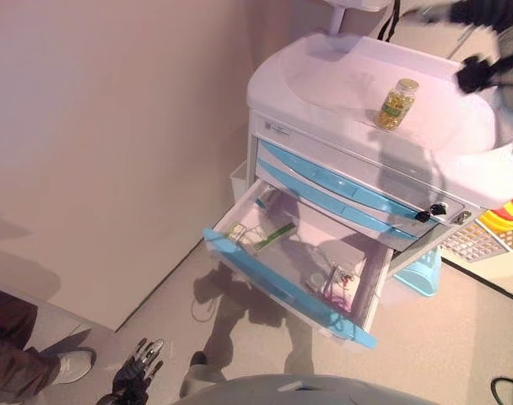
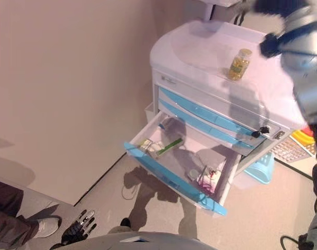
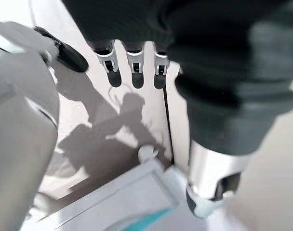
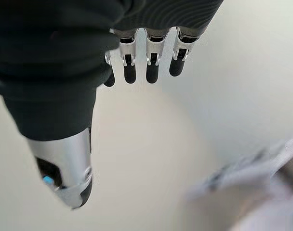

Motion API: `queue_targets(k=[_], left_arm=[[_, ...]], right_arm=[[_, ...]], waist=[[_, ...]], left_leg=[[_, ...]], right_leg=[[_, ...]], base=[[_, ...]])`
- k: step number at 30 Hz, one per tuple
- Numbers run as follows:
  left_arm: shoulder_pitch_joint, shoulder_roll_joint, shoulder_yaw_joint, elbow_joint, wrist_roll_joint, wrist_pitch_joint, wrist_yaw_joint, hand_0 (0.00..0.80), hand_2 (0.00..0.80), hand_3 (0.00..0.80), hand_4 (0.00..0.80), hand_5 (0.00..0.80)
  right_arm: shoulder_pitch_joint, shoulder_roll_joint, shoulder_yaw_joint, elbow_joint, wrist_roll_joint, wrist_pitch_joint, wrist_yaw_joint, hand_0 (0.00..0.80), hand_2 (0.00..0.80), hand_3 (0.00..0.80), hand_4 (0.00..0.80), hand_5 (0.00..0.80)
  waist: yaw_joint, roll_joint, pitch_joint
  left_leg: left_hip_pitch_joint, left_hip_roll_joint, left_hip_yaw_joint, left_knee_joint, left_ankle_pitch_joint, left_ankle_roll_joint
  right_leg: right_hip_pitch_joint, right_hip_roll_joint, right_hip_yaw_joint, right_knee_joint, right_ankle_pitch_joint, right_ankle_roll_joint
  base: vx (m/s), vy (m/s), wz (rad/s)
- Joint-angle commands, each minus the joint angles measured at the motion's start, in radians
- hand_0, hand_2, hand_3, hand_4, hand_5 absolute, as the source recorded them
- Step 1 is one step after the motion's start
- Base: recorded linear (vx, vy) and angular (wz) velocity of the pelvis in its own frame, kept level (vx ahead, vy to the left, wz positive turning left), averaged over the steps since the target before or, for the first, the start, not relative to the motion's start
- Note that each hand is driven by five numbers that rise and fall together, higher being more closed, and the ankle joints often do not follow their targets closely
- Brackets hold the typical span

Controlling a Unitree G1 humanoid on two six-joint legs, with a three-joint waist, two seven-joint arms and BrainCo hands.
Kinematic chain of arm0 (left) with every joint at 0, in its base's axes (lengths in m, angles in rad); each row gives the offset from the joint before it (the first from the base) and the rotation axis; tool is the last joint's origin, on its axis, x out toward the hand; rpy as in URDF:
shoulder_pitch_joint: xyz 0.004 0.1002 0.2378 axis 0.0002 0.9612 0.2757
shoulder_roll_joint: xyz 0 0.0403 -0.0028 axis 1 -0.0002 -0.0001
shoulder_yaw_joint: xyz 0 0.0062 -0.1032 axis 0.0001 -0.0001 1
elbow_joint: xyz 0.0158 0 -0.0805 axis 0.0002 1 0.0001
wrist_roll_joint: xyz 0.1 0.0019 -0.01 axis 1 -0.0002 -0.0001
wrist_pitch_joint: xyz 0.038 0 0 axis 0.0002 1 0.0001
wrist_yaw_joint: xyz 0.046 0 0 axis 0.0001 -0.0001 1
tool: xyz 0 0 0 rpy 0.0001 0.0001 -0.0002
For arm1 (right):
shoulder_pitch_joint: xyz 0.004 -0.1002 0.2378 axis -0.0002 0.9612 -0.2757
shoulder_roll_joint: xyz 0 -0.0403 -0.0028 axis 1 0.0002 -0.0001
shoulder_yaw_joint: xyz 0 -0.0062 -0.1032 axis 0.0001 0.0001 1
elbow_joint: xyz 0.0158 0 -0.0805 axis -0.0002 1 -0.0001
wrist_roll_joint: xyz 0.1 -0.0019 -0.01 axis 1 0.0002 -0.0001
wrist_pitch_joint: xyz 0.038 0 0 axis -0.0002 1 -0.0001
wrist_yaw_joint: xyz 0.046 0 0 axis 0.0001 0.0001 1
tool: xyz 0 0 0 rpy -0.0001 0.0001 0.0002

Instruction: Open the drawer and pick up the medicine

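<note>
Your medicine bottle stands upright on the cabinet top, near the front edge. Below it the drawer is pulled fully out, its blue front jutting over the floor, with small packets lying inside. Your left hand hangs low near the floor, fingers straight and empty, clear of the drawer. Your right hand is up beside the cabinet top, fingers extended, holding nothing. A person's shoe sits beside your left hand.
</note>
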Motion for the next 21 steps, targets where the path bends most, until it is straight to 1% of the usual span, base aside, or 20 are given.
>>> queue_targets(k=[1,2,4,6,7,9,10,12,13,14,15,16,17,20,21], left_arm=[[-0.067,0.050,-0.087,-0.046,0.130,-0.061,0.009,0.000,0.000,0.000,0.000,0.000],[-0.080,0.060,-0.110,-0.061,0.170,-0.058,0.020,0.000,0.000,0.000,0.000,0.000],[-0.100,0.079,-0.142,-0.072,0.239,-0.065,0.034,0.000,0.000,0.000,0.000,0.000],[-0.133,0.105,-0.183,-0.072,0.357,-0.081,0.061,0.000,0.000,0.000,0.000,0.000],[-0.149,0.119,-0.203,-0.071,0.381,-0.085,0.064,0.000,0.000,0.000,0.000,0.000],[-0.174,0.133,-0.226,-0.075,0.417,-0.072,0.063,0.000,0.000,0.000,0.000,0.000],[-0.192,0.143,-0.251,-0.072,0.480,-0.078,0.074,0.000,0.000,0.000,0.000,0.000],[-0.209,0.159,-0.292,-0.062,0.543,-0.098,0.078,0.000,0.000,0.000,0.000,0.000],[-0.224,0.170,-0.326,-0.056,0.603,-0.113,0.082,0.000,0.000,0.000,0.000,0.000],[-0.232,0.176,-0.344,-0.052,0.632,-0.119,0.086,0.000,0.000,0.000,0.000,0.000],[-0.252,0.190,-0.386,-0.037,0.692,-0.147,0.099,0.000,0.000,0.000,0.000,0.000],[-0.263,0.195,-0.407,-0.030,0.719,-0.158,0.102,0.000,0.000,0.000,0.000,0.000],[-0.283,0.201,-0.447,-0.023,0.758,-0.176,0.119,0.000,0.000,0.000,0.000,0.000],[-0.329,0.212,-0.522,-0.014,0.832,-0.200,0.158,0.000,0.000,0.000,0.000,0.000],[-0.349,0.221,-0.552,-0.027,0.875,-0.205,0.177,0.000,0.000,0.000,0.000,0.000]], right_arm=[[0.059,0.025,-0.005,-0.084,-0.001,-0.122,0.127,0.000,0.000,0.000,0.000,0.000],[0.104,0.051,0.000,-0.127,0.001,-0.141,0.167,0.000,0.000,0.000,0.000,0.000],[0.158,0.087,0.010,-0.180,0.034,-0.146,0.231,0.000,0.000,0.000,0.000,0.000],[0.212,0.132,0.030,-0.222,0.065,-0.148,0.296,0.000,0.000,0.000,0.000,0.000],[0.245,0.148,0.041,-0.234,0.077,-0.168,0.330,0.000,0.000,0.000,0.000,0.000],[0.298,0.158,0.049,-0.266,0.109,-0.174,0.362,0.000,0.000,0.000,0.000,0.000],[0.336,0.169,0.055,-0.280,0.147,-0.172,0.402,0.000,0.000,0.000,0.000,0.000],[0.374,0.179,0.064,-0.292,0.173,-0.187,0.438,0.000,0.000,0.000,0.000,0.000],[0.400,0.177,0.069,-0.302,0.225,-0.185,0.469,0.000,0.000,0.000,0.000,0.000],[0.411,0.178,0.073,-0.305,0.242,-0.187,0.486,0.000,0.000,0.000,0.000,0.000],[0.435,0.182,0.086,-0.311,0.272,-0.185,0.516,0.000,0.000,0.000,0.000,0.000],[0.450,0.187,0.093,-0.312,0.278,-0.189,0.532,0.000,0.000,0.000,0.000,0.000],[0.468,0.191,0.110,-0.315,0.298,-0.190,0.569,0.000,0.000,0.000,0.000,0.000],[0.507,0.193,0.146,-0.303,0.349,-0.171,0.643,0.000,0.000,0.000,0.000,0.000],[0.523,0.194,0.166,-0.295,0.386,-0.133,0.666,0.000,0.000,0.000,0.000,0.000]], waist=[[-0.004,0.036,-0.017],[-0.013,0.040,-0.015],[-0.027,0.045,-0.014],[-0.048,0.051,-0.011],[-0.061,0.055,-0.009],[-0.077,0.061,-0.007],[-0.093,0.065,-0.005],[-0.109,0.069,0.000],[-0.126,0.073,0.005],[-0.132,0.075,0.008],[-0.151,0.078,0.013],[-0.159,0.080,0.016],[-0.175,0.083,0.023],[-0.205,0.088,0.039],[-0.217,0.090,0.044]], left_leg=[[-0.006,0.011,-0.009,0.104,-0.118,0.052],[-0.003,0.013,-0.002,0.107,-0.121,0.052],[0.001,0.015,0.009,0.109,-0.124,0.052],[0.004,0.018,0.023,0.111,-0.126,0.051],[0.006,0.020,0.032,0.113,-0.127,0.050],[0.009,0.022,0.045,0.116,-0.130,0.051],[0.011,0.023,0.057,0.121,-0.133,0.050],[0.012,0.026,0.073,0.128,-0.135,0.050],[0.012,0.028,0.085,0.132,-0.137,0.050],[0.012,0.028,0.090,0.133,-0.138,0.050],[0.012,0.028,0.101,0.137,-0.141,0.051],[0.011,0.028,0.108,0.139,-0.142,0.051],[0.011,0.029,0.121,0.144,-0.144,0.052],[0.011,0.030,0.142,0.155,-0.152,0.053],[0.010,0.030,0.150,0.159,-0.154,0.053]], right_leg=[[-0.068,-0.006,-0.023,0.052,0.042,-0.031],[-0.068,-0.006,-0.016,0.052,0.043,-0.031],[-0.071,-0.005,-0.006,0.054,0.042,-0.030],[-0.076,-0.002,0.009,0.054,0.044,-0.029],[-0.080,-0.001,0.017,0.055,0.046,-0.027],[-0.086,0.000,0.029,0.057,0.046,-0.025],[-0.092,0.001,0.039,0.058,0.047,-0.023],[-0.100,0.003,0.050,0.059,0.049,-0.022],[-0.106,0.004,0.058,0.058,0.051,-0.020],[-0.109,0.005,0.062,0.058,0.052,-0.019],[-0.119,0.006,0.074,0.058,0.055,-0.016],[-0.125,0.006,0.080,0.060,0.057,-0.014],[-0.135,0.007,0.090,0.062,0.059,-0.013],[-0.153,0.006,0.109,0.067,0.064,-0.009],[-0.161,0.007,0.117,0.068,0.067,-0.008]], base=[[-0.033,-0.021,-0.21],[-0.033,-0.020,-0.23],[-0.025,-0.011,-0.27],[-0.037,-0.007,-0.23],[-0.040,-0.005,-0.23],[-0.040,0.004,-0.28],[-0.050,0.004,-0.30],[-0.053,-0.001,-0.25],[-0.054,0.001,-0.18],[-0.070,0.005,-0.16],[-0.057,0.007,-0.21],[-0.078,0.013,-0.29],[-0.069,0.015,-0.31],[-0.050,0.009,-0.28],[-0.033,-0.003,-0.23]])
